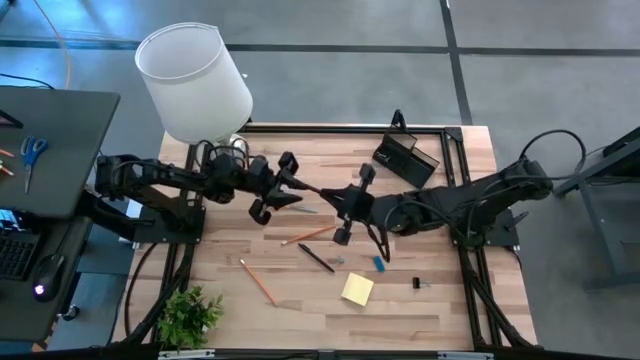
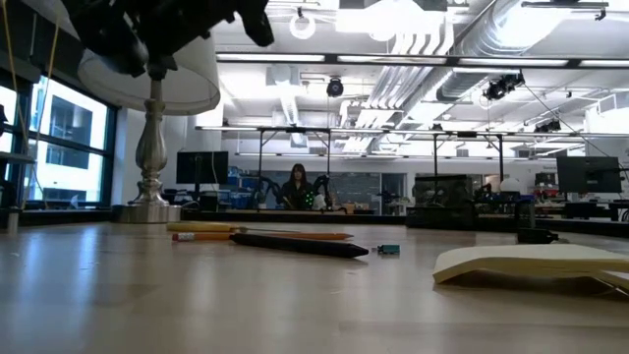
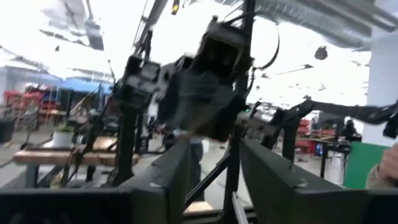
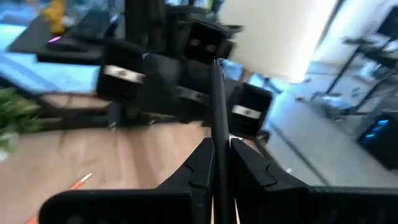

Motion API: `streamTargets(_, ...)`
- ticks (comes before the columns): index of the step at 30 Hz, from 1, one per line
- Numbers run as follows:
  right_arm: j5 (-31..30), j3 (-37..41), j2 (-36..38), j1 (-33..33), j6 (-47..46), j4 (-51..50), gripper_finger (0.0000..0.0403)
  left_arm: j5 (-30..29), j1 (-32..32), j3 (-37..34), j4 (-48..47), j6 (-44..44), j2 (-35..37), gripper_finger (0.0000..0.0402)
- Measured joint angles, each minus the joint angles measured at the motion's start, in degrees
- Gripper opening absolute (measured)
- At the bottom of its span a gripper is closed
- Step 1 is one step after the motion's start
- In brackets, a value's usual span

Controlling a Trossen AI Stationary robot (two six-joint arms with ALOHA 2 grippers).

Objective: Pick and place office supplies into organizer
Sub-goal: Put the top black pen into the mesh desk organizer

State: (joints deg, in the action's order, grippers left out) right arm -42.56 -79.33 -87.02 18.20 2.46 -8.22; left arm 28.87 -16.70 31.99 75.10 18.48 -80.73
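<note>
From above, the two arms meet over the middle of the table. The right gripper (image 1: 352,200) is clenched on a thin black pen (image 1: 318,191), whose long axis runs left toward the left gripper (image 1: 283,190), just beside its tip. The organizer (image 1: 404,158) stands at the table's upper right, behind the right arm and nearer to it. In the low view, pencils (image 2: 260,234) and the sticky-note pad (image 2: 531,263) lie on the wood. The left wrist view shows parted fingers (image 3: 165,180), nothing between them. In the right wrist view, the pen rises from pinched fingers (image 4: 202,163) at bottom centre.
</note>
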Motion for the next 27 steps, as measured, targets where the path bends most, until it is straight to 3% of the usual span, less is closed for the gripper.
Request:
streamTargets(10, -0.45, 12.37, 0.02, 1.40, 8.05, 29.87, 0.0023, -6.59, 2.19, 0.00, 3.72, 1.49, 0.00, 0.0243)
streamTargets(17, 1.02, 20.43, 0.02, 0.38, 7.85, 42.81, 0.0023, -7.78, 2.24, 0.00, 4.03, 1.97, 0.00, 0.0252)
streamTargets(27, 3.86, 26.95, 0.00, -3.29, 3.90, 48.73, 0.0023, -15.88, 2.17, -0.01, -3.23, 0.78, -0.16, 0.0250)
